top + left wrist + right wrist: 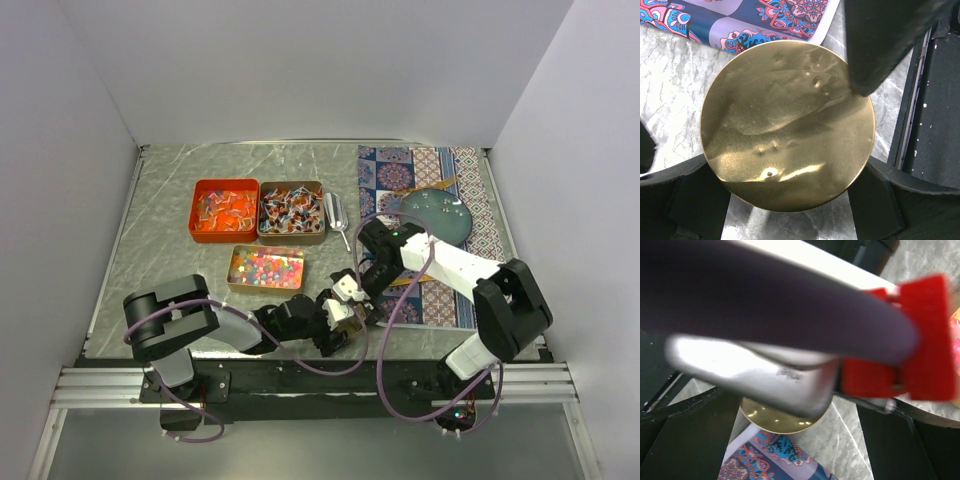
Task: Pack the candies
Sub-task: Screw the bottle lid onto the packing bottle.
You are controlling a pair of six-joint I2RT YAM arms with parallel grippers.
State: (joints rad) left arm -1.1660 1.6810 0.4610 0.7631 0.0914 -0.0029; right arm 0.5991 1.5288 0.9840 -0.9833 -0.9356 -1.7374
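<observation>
The candies lie in three open tins: orange-wrapped pieces [224, 208] in an orange tin, mixed wrapped pieces [290, 208] in a brown tin, and bead-like coloured pieces [265, 266] in a gold tin. Near the table's front, my left gripper [345, 302] [787, 170] is shut on a round gold lid [785, 125], its fingers pressing the rim on both sides, just above the marble. My right gripper [372, 268] [797, 412] hangs open close above it, with one dark fingertip [865, 75] at the lid's edge. Part of the lid [775, 420] shows under the left arm.
A silver scoop [337, 215] lies right of the brown tin. A teal plate [437, 215] rests on a patterned mat [470, 170] at the right, and the mat's corner [740, 25] reaches beside the lid. Cables loop around both arms.
</observation>
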